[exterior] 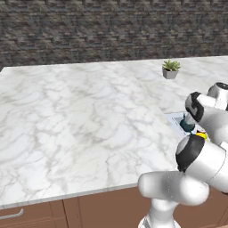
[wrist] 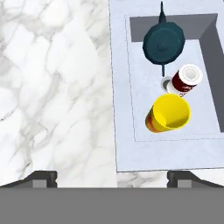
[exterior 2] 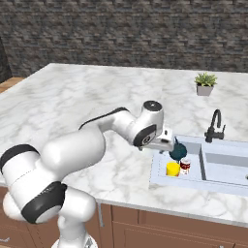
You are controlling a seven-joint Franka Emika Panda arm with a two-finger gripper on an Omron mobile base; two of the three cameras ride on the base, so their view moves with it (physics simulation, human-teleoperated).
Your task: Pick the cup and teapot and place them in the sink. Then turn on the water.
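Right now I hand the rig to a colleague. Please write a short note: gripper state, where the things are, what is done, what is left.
Gripper: open, holding nothing, above the sink's left rim.
Cup and teapot: both inside the sink, in its small basin, next to a red-and-white can.
Done: both things placed.
Left: turn on the water at the black faucet; no stream is seen.

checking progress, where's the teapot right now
The teapot sits in the sink's small side basin, toward its back, just behind the red-and-white can and the yellow cup.
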